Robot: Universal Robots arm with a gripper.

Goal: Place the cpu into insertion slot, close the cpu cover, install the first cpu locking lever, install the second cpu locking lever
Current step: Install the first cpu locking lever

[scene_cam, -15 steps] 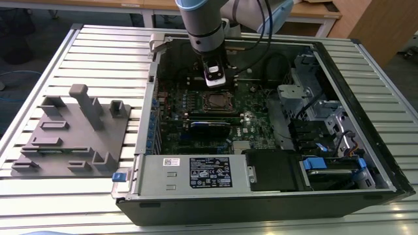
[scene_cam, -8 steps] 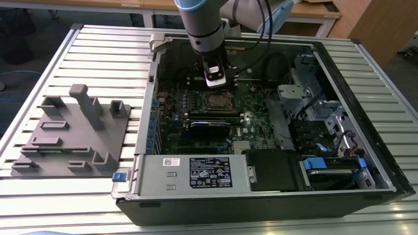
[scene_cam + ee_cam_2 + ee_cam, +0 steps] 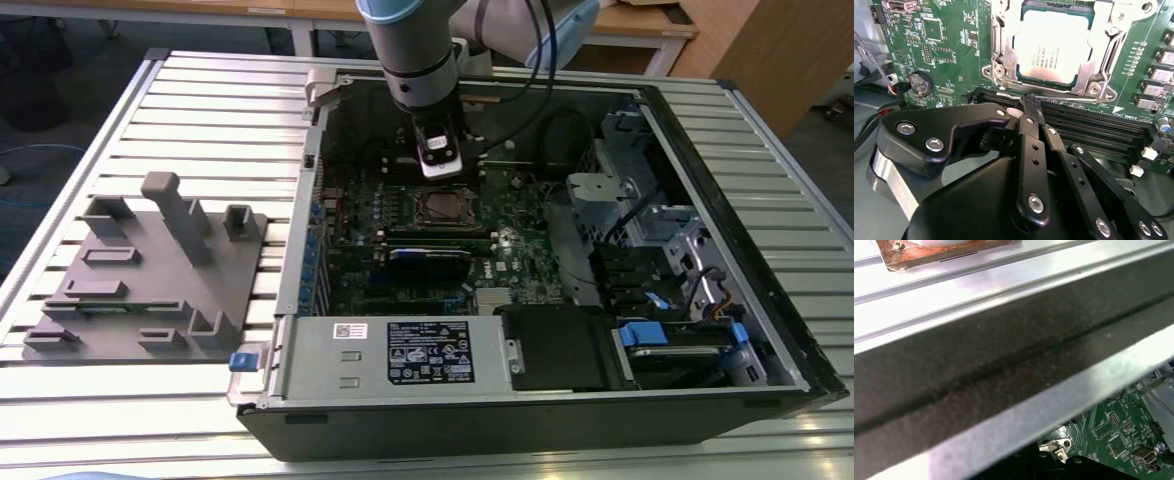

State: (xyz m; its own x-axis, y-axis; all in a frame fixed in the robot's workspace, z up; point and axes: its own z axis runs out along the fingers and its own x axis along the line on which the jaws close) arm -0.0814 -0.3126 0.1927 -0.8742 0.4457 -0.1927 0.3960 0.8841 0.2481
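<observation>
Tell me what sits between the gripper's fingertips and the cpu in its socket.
In the second wrist view, the gripper tips sit at the cpu cover frame's near edge; between them and the cpu lies that silvery frame edge, beside the black memory slots.

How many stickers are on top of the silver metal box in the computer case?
2: a small white sticker toward the exterior view's left, and a large black-and-white label beside it. Other faces of the box are hidden.
</observation>
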